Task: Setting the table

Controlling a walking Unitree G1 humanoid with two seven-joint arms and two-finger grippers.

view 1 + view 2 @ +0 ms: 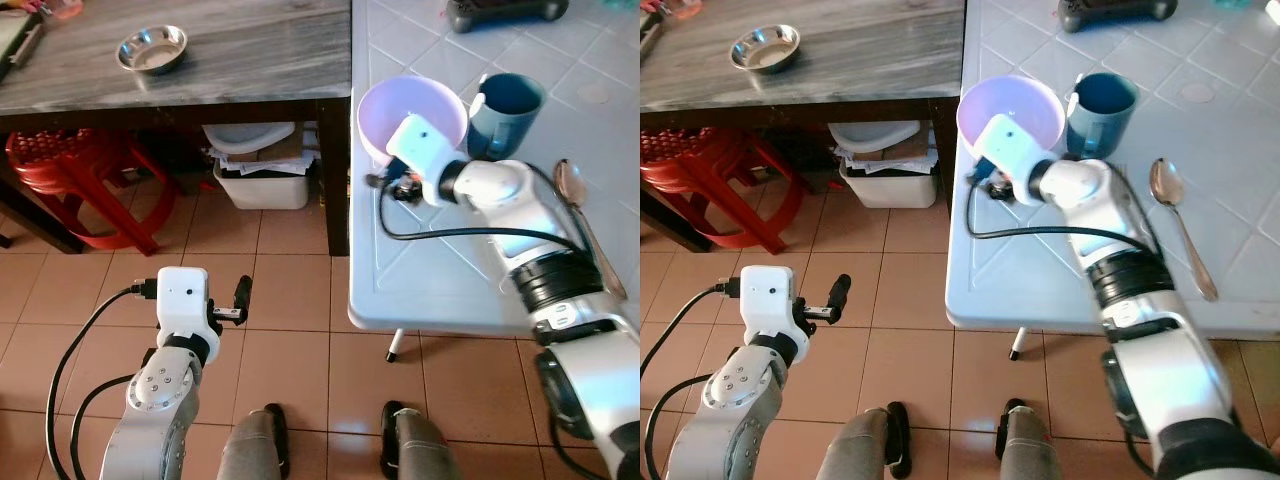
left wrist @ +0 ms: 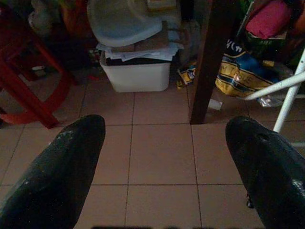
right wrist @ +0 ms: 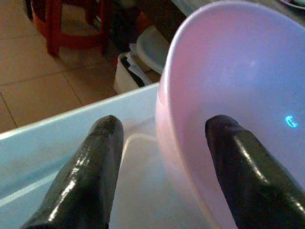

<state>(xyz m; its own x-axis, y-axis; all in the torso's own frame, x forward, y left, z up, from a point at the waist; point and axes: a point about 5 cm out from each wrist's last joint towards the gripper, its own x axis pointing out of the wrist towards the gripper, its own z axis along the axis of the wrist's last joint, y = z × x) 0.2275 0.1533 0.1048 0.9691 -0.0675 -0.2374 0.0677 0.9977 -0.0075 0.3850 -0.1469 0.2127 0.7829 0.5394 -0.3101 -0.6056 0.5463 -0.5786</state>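
So from your head camera, the pink bowl [image 1: 412, 112] sits at the white table's [image 1: 440, 270] near-left edge, right by the corner next to the dark wooden table [image 1: 240, 50]. A blue mug [image 1: 505, 112] stands just beside it, touching or nearly so, and a metal spoon [image 1: 585, 215] lies near the right edge. Your right gripper [image 1: 385, 183] is up against the bowl's near rim. A small steel bowl [image 1: 152, 48] rests on the wooden table, with a red plastic stool [image 1: 75, 180] and a white bin [image 1: 262, 180] underneath. Your left gripper [image 1: 240, 300] hangs over the floor tiles.

Left wrist view: fingers [image 2: 62, 167] spread wide, holding nothing, tiles between them.

Right wrist view: fingers [image 3: 88, 176] are apart and straddle the bowl's [image 3: 238, 95] rim, one outside over the table, one inside. Can't tell if they're touching it.
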